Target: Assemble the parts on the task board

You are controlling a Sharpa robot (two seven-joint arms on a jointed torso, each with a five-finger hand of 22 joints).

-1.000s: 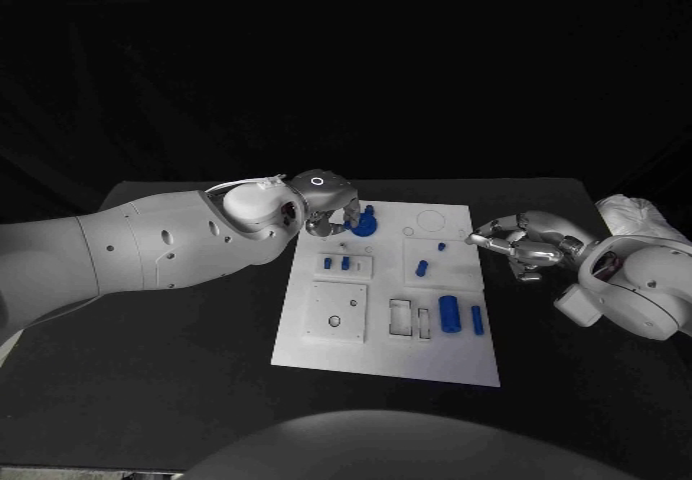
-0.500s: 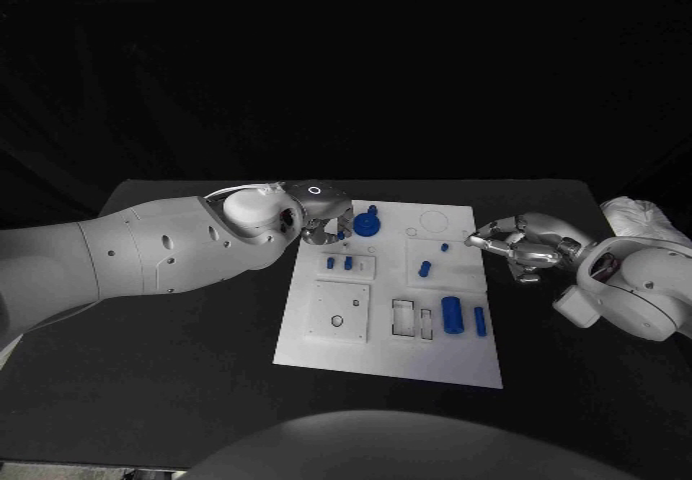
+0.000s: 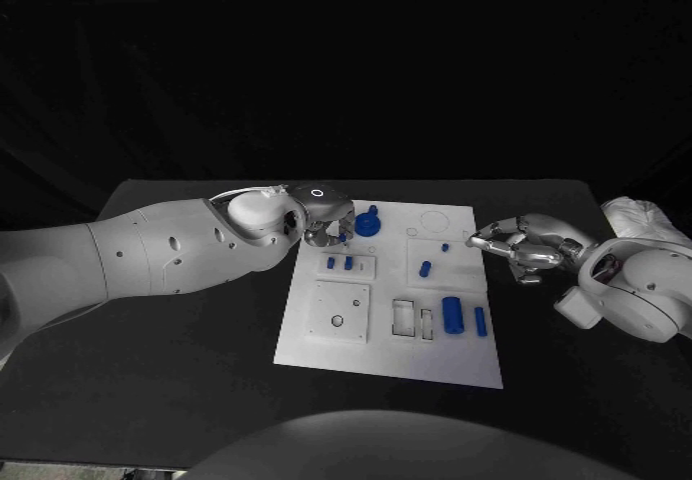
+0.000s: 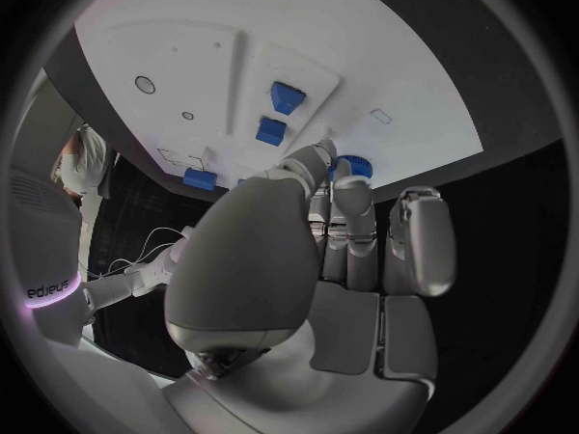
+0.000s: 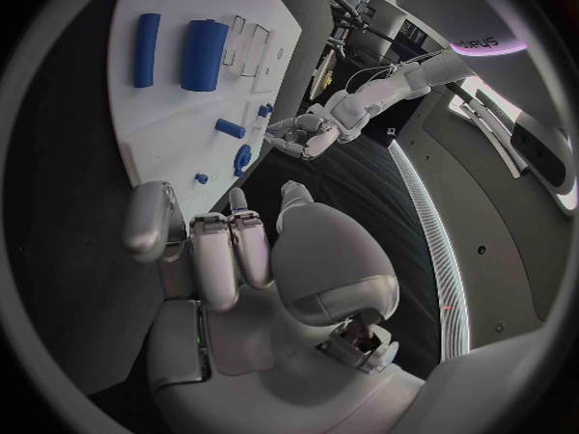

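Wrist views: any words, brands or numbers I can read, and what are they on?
"sharpa", mirrored or turned, on the robot's white body, by a violet light band.
Similar lettering in the right wrist view, on the body by its violet band: too small to read surely.
White task board: no readable text.

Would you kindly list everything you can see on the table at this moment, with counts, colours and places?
Table: one, black, under everything.
Task board: one, white, in the middle of the table.
Round knobbed part: one, blue, at the board's far left corner, beside the left hand's fingertips.
Small pegs: two, blue, side by side in a raised plate on the board's left.
Short peg: one, blue, right of centre.
Tiny part: one, blue, beyond the short peg.
Thick cylinder: one, blue, near right.
Thin bar: one, blue, right of the cylinder.
Left hand: silver, at the board's far left corner.
Right hand: silver, fingers curled, off the board's right edge.
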